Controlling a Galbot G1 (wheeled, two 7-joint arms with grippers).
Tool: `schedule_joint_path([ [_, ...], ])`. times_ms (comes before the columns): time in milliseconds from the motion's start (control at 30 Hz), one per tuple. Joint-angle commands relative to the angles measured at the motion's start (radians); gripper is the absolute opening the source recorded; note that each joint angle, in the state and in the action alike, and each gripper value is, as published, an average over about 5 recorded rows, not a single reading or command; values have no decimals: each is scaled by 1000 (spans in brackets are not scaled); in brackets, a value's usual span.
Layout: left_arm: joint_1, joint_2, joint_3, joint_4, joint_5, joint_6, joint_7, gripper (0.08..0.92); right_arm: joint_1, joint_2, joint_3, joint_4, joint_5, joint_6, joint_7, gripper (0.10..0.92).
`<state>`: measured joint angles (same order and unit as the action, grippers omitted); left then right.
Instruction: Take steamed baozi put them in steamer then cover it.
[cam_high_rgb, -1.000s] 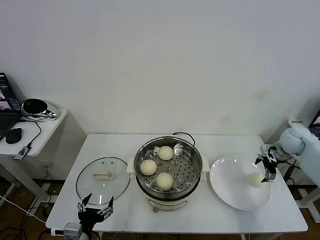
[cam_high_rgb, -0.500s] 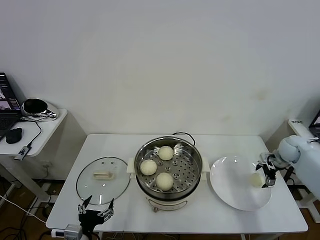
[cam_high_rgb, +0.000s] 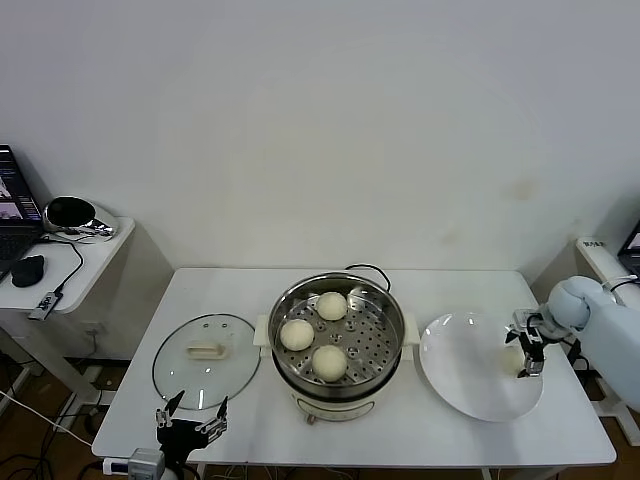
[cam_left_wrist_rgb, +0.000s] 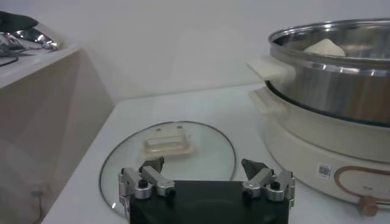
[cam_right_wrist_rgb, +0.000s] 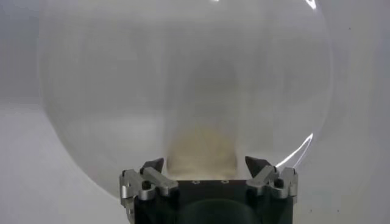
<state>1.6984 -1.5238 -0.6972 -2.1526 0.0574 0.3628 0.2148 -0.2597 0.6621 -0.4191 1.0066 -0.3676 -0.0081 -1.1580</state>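
The steamer (cam_high_rgb: 385, 345) stands mid-table with three baozi (cam_high_rgb: 329, 362) on its perforated tray. A fourth baozi (cam_right_wrist_rgb: 201, 152) lies on the white plate (cam_high_rgb: 465, 375) to its right. My right gripper (cam_high_rgb: 527, 352) is low over that plate's right part. It is open, with one finger on each side of the bun and a small gap to each (cam_right_wrist_rgb: 204, 162). The glass cover (cam_high_rgb: 205, 360) lies flat to the left of the steamer. My left gripper (cam_high_rgb: 190, 408) waits open and empty at the table's front edge, just short of the cover (cam_left_wrist_rgb: 201, 152).
A black cord (cam_high_rgb: 365, 270) runs behind the steamer. A side table (cam_high_rgb: 60, 250) at the far left carries a laptop, a mouse and a black round device. The plate's right rim is near the table's right edge.
My right gripper has come down toward the plate, and its fingers now straddle the bun. The left arm, steamer and cover have not moved.
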Motion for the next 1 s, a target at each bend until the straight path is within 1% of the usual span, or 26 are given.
schedule_joint_path([
  [33, 0, 0, 1, 1, -1, 0, -1, 823, -6, 4, 6, -5, -2, 3, 7, 798],
  [133, -1, 0, 1, 2, -1, 0, -2, 823, -6, -2, 7, 0, 1, 0, 7, 740],
  [300, -3, 3, 1, 7, -2, 0, -3, 823, -6, -19, 7, 23, 4, -12, -1, 672],
  [400, -4, 4, 3, 7, -2, -1, -3, 823, -3, -31, 5, 41, 12, -24, -5, 644],
  [500, -5, 6, 7, 8, 0, -1, -4, 823, 11, -45, -4, 61, 42, -41, -8, 634],
  [667, -14, 5, 14, 15, 20, -6, -9, 823, 101, -109, -85, 160, 155, -103, -33, 628],
  [767, -19, 6, 15, 13, 22, -8, -11, 823, 213, -148, -185, 237, 246, -131, -58, 628],
  [900, -28, 12, 14, 8, 20, -9, -13, 823, 458, -175, -373, 353, 367, -180, -76, 628],
  [1000, -41, 18, 11, 9, 15, -9, -16, 823, 687, -162, -576, 435, 504, -236, -74, 628],
])
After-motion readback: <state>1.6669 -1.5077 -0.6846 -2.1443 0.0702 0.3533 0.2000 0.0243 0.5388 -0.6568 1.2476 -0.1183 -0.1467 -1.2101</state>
